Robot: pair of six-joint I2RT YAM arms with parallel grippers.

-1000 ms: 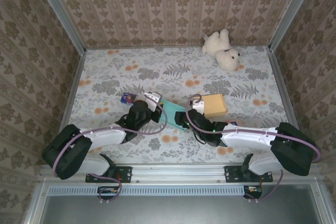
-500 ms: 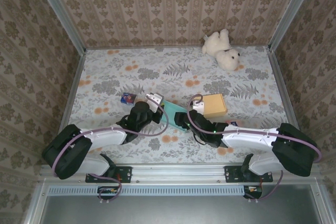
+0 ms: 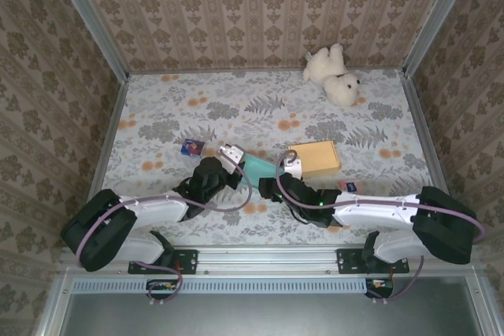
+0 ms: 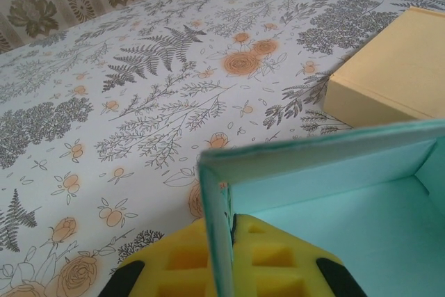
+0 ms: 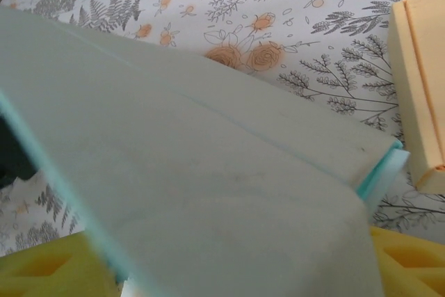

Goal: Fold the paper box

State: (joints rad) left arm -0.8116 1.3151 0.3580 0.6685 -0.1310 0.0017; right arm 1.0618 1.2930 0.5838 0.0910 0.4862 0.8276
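- The left pincer (image 4: 224,259) is closed flat on one upright wall of the teal paper box (image 3: 258,166), with its yellow pads (image 4: 278,262) pressing that thin wall from both sides
- The right pincer (image 5: 222,276) has its jaws far apart; a broad pale panel of the box lies across the gap between the two yellow pads (image 5: 417,255), and I cannot tell whether they press on it
- The box is held up above the bench (image 3: 236,100), about midway along it, between the two pincers, its open inside showing in the left wrist view
- A tan box (image 3: 316,157) lies just beside it, toward the right edge
- A white teddy bear (image 3: 335,75) lies by the far edge near the right corner, well apart from the box
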